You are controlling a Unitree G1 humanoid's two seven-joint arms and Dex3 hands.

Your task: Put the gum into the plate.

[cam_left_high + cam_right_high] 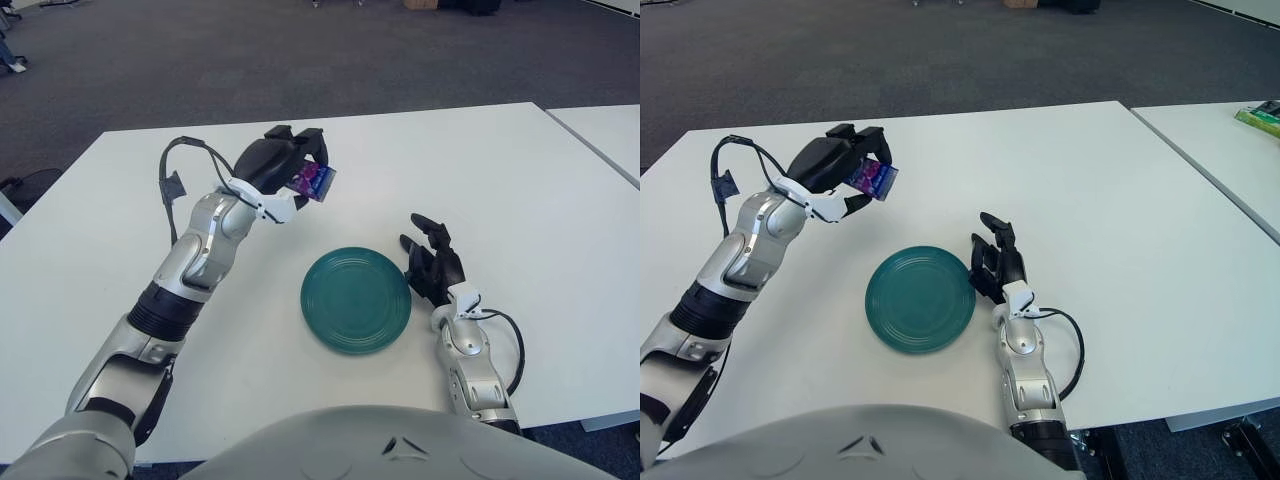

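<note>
The gum (317, 181) is a small purple and blue pack held in the fingers of my left hand (290, 165), raised above the white table, up and to the left of the plate. It also shows in the right eye view (875, 178). The plate (356, 299) is round, dark green and has nothing on it, near the table's front middle. My right hand (430, 256) shows just right of the plate with its fingers relaxed and holding nothing.
The white table (480, 170) stretches wide behind and to the right of the plate. A second white table (1220, 150) stands at the right with a green object (1262, 117) on it. Dark carpet lies beyond.
</note>
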